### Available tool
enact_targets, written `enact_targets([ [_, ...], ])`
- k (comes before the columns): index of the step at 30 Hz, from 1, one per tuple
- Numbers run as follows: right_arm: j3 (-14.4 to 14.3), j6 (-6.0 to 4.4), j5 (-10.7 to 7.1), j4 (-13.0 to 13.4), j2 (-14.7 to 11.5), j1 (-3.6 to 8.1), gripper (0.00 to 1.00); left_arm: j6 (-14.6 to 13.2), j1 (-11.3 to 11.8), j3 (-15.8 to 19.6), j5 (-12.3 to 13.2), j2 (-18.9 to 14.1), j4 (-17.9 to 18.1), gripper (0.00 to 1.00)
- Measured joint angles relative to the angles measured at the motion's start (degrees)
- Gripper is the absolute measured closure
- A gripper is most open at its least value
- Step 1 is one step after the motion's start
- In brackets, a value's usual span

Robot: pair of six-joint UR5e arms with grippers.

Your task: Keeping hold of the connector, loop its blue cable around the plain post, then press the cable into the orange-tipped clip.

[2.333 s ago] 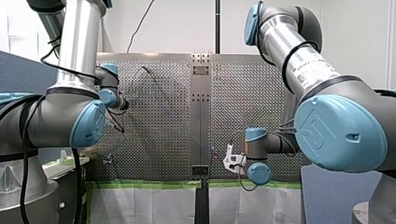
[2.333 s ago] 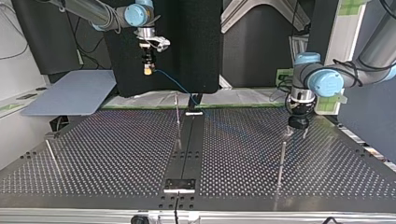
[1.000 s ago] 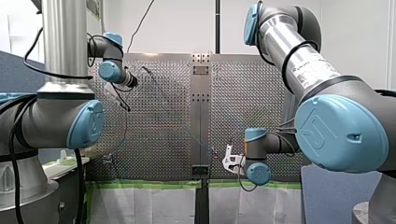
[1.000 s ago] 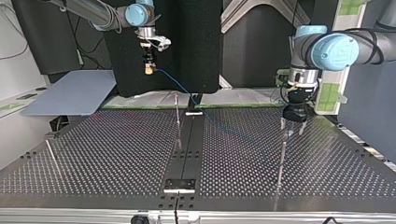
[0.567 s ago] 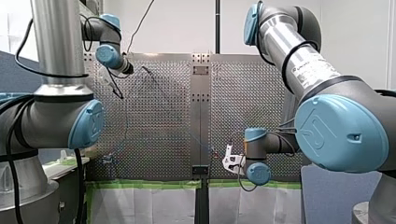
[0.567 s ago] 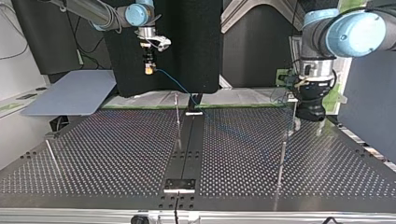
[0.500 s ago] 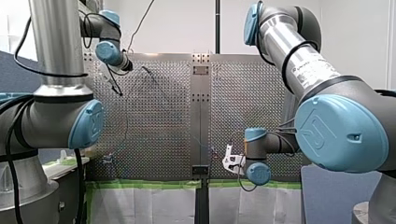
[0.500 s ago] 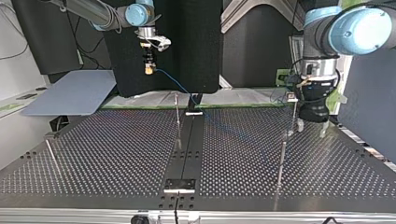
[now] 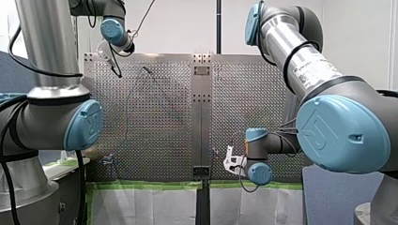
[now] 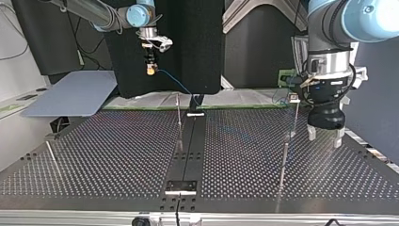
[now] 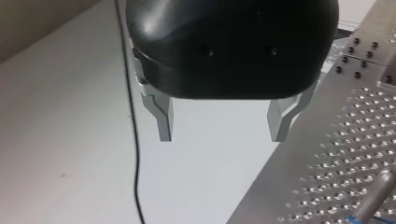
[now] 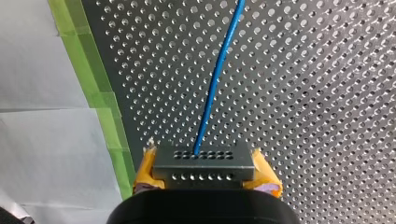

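In the right wrist view my right gripper (image 12: 204, 161) has its yellow pads (image 12: 145, 169) shut on a grey connector block (image 12: 204, 169). The blue cable (image 12: 218, 81) runs straight ahead from it over the perforated plate. In the top view that gripper (image 10: 150, 69) hangs high at the back left, and the cable (image 10: 175, 85) slopes down to the table. My left gripper (image 10: 323, 136) stands open above the table's right side, just beyond a plain post (image 10: 283, 160). Its metal fingers (image 11: 162, 122) hold nothing. A thin post with a small clip head (image 10: 294, 99) stands behind.
A thin post (image 10: 179, 115) rises near the dark centre rail (image 10: 188, 150), and another leans at the top view's left (image 10: 52, 155). Green tape (image 12: 95, 100) lines the plate's edge under my right gripper. A grey board (image 10: 70, 96) lies off the table at the back left.
My left arm has lifted and swung toward the top view's near right, away from the clip post, jaws still wide. My right arm has stayed put with the connector.
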State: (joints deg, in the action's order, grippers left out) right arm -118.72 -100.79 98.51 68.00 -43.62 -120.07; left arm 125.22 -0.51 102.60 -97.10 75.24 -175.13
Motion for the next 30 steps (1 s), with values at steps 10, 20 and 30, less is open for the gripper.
enact_targets([
  [10,0.0,0.13,-0.64,-0.4,0.0,-0.02,1.0,-5.7,-5.7,-5.7,-5.7,5.2,-5.7,0.0],
  [20,0.0,0.22,-0.85,-0.8,0.0,-0.03,1.0,-11.4,-11.4,-11.4,-11.4,7.2,-11.4,0.0],
  [30,0.0,0.23,-0.85,-0.9,0.0,-0.05,1.0,-17.2,-13.2,-17.2,-16.5,10.1,-17.2,0.0],
])
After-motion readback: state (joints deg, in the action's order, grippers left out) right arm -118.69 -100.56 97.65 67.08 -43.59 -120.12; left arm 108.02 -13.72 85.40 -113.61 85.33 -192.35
